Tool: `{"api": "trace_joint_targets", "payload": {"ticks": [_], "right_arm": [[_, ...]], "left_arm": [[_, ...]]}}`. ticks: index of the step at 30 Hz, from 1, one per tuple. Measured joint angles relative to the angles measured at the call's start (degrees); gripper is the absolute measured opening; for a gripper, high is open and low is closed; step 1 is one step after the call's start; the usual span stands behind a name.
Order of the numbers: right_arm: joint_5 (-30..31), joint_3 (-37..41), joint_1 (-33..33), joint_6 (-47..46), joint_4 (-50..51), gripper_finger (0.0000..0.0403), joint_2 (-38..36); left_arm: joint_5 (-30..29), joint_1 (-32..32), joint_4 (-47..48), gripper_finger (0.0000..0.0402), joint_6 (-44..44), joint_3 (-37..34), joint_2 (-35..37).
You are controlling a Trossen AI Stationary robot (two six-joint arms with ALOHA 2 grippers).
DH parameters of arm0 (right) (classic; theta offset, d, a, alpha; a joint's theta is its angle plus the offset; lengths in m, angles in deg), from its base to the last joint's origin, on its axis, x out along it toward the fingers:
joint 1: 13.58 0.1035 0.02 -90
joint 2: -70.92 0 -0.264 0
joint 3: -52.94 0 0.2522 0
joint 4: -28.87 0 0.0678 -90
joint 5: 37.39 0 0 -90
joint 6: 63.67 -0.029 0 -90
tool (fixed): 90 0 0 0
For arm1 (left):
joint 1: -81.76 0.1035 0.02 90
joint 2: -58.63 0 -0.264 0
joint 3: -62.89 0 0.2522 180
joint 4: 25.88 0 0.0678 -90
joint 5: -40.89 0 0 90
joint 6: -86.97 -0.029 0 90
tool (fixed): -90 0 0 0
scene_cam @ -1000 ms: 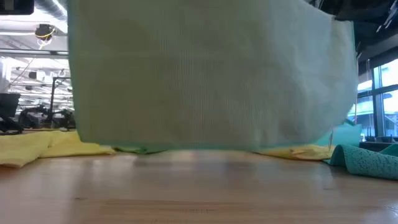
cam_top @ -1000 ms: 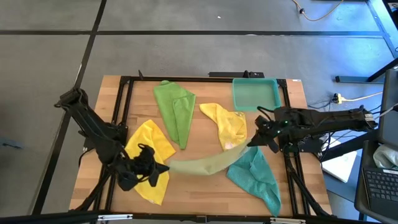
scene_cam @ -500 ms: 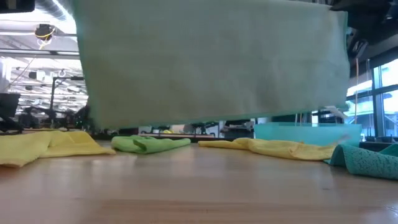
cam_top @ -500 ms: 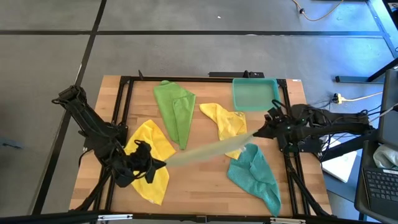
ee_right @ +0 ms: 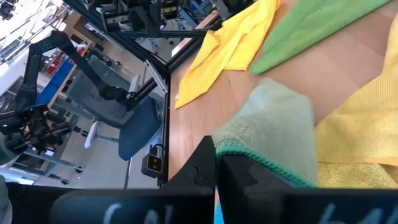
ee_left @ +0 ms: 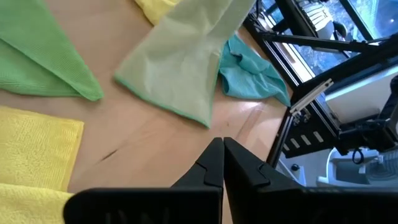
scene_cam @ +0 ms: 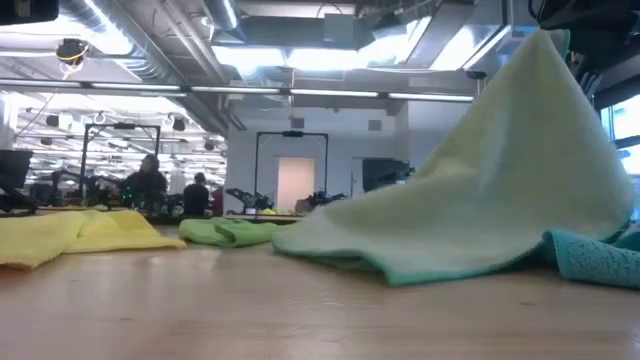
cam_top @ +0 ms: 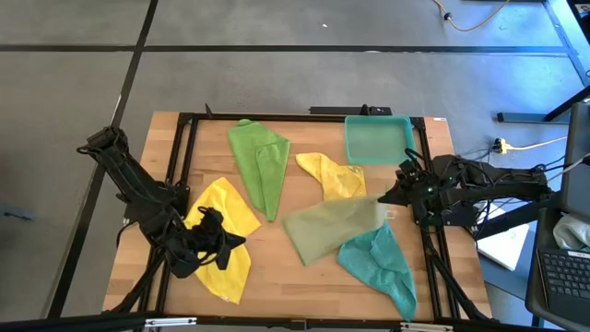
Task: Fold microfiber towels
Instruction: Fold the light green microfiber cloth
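Moved: pale olive-green microfiber towel [cam_top: 334, 228], a moment ago stretched taut between both hands above the worktop, has dropped at its left end and now lies slumped on the wood, one corner still raised.
Left hand [cam_top: 224, 247]: fingers pressed shut on nothing, let go of the towel, poised over the near yellow microfiber cloth [cam_top: 221, 235].
Right hand [cam_top: 391, 197]: clamped shut on the olive towel's raised corner, near the worktop's right edge.
Meaning: likely a spread-out step; the towel looks rumpled, not yet folded, and needs flattening first.
Other towels: bright green cloth [cam_top: 259, 164], second yellow cloth [cam_top: 334, 181], teal cloth [cam_top: 380, 263] partly under the olive one, all unfolded.
Surface: pale wooden worktop [cam_top: 277, 281] in a black frame; rigid teal plastic tray [cam_top: 379, 139] at the far right corner.
Room: open workshop, ceiling lights, two seated people [scene_cam: 148, 178] far off.
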Motion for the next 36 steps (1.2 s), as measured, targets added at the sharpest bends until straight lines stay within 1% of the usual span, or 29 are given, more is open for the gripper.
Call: {"api": "trace_joint_targets", "payload": {"ticks": [7, 12, 14, 16, 17, 18, 20, 22, 24, 30, 33, 36], "right_arm": [[0.06, 0.00, 0.00, 0.06, -0.01, 0.0002, 0.00], [0.08, 0.00, 0.00, 0.04, 0.01, 0.0002, 0.00], [0.09, 0.00, 0.00, 0.04, 0.01, 0.0002, 0.02], [0.11, 0.00, 0.00, 0.04, 0.04, 0.0002, 0.02], [0.11, 0.00, 0.00, 0.04, 0.04, 0.0002, 0.02], [0.13, 0.00, 0.00, 0.04, 0.06, 0.0002, 0.02], [0.11, 0.00, 0.00, 0.04, 0.06, 0.0002, 0.02], [0.11, 0.00, 0.00, 0.04, 0.19, 0.0002, 0.02], [0.11, 0.00, 0.00, 0.04, 0.35, 0.0002, 0.02], [0.56, 0.00, 0.00, -0.27, 0.62, 0.0002, 0.07], [1.35, 0.00, 0.00, -0.36, 0.63, 0.0003, 0.07], [1.99, 0.00, 0.00, -0.38, 0.60, 0.0003, 0.07]], "left_arm": [[0.14, 1.04, 1.08, 0.0000, 0.02, 0.00, 0.00], [-0.16, 2.91, 1.07, 0.0000, -0.26, 0.00, 0.00], [-0.44, 4.67, 0.65, 0.0000, -2.80, 0.00, 0.00], [-0.06, 6.91, -0.46, 0.0002, -9.14, 0.00, -0.02], [1.23, 8.47, -1.26, 0.0005, -13.01, 0.00, -0.02], [3.40, 10.25, -2.12, 0.0010, -17.13, 0.00, -0.04], [9.52, 14.71, -4.58, 0.0026, -26.08, 0.00, -0.65], [16.81, 19.46, -7.10, 0.0050, -34.22, 0.00, -1.73], [24.02, 24.51, -9.23, 0.0079, -40.07, 0.00, -3.27], [42.10, 37.76, -14.79, 0.0166, -53.12, 0.00, -10.49], [49.90, 42.64, -18.45, 0.0192, -57.14, 0.00, -15.47], [54.63, 45.96, -21.14, 0.0203, -60.32, 0.00, -20.43]]}}
